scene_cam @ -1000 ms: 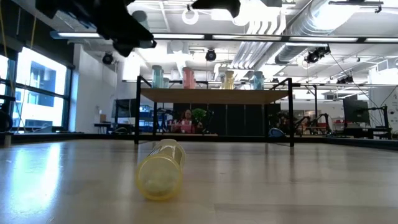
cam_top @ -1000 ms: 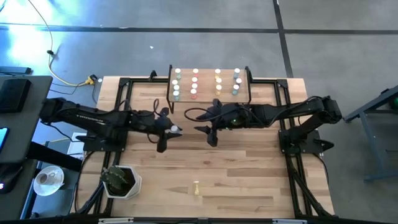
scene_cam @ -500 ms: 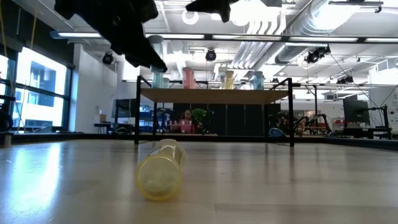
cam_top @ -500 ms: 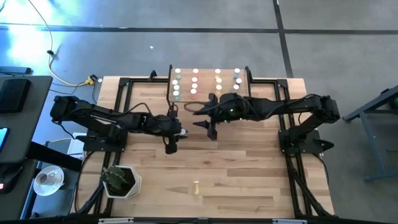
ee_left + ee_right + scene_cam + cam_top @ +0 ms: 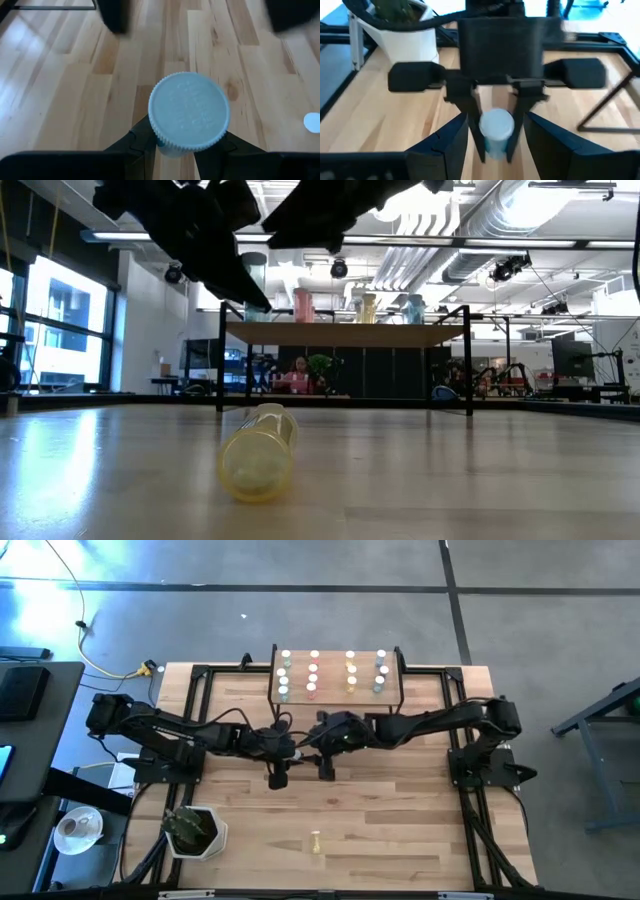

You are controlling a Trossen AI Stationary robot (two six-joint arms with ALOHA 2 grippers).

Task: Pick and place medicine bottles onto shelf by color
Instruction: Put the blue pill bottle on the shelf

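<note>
The table (image 5: 400,830) is of light wood planks and stands on a grey concrete floor (image 5: 300,600). A yellow cable (image 5: 100,658) lies on this floor. Beside the table there is a dark desk (image 5: 30,730). At table height, large windows (image 5: 55,320) give daylight, and white ducts (image 5: 480,215) run under the ceiling.

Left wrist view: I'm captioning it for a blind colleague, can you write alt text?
A small bottle with a white ribbed cap is clamped in the left gripper, cap towards the camera, above the light wooden table. Two dark blurred shapes cross the far edge of the picture.
</note>
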